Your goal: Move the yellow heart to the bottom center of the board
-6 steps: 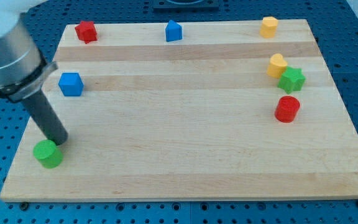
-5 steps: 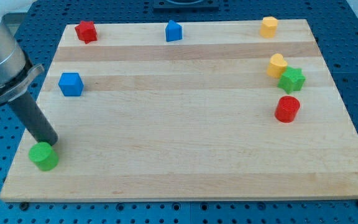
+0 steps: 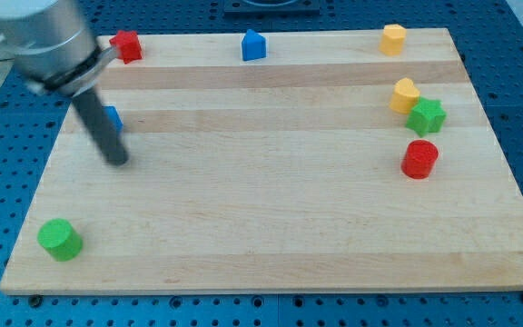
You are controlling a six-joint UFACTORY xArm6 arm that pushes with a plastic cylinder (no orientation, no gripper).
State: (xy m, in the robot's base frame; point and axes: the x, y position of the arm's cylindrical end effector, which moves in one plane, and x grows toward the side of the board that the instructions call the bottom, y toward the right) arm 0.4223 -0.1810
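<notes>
The yellow heart (image 3: 405,94) lies near the board's right edge, touching the green star (image 3: 426,116) at its lower right. My tip (image 3: 119,161) is on the left part of the board, far from the heart, just below and right of the blue cube (image 3: 112,118), which the rod partly hides.
A green cylinder (image 3: 60,239) sits at the bottom left corner. A red cylinder (image 3: 419,159) is below the green star. Along the top edge are a red block (image 3: 127,44), a blue block (image 3: 254,44) and a yellow block (image 3: 392,39). The wooden board (image 3: 271,227) lies on a blue perforated table.
My tip has left the green cylinder and moved up and to the right, to beside the blue cube. The green cylinder ended up slightly further down-left.
</notes>
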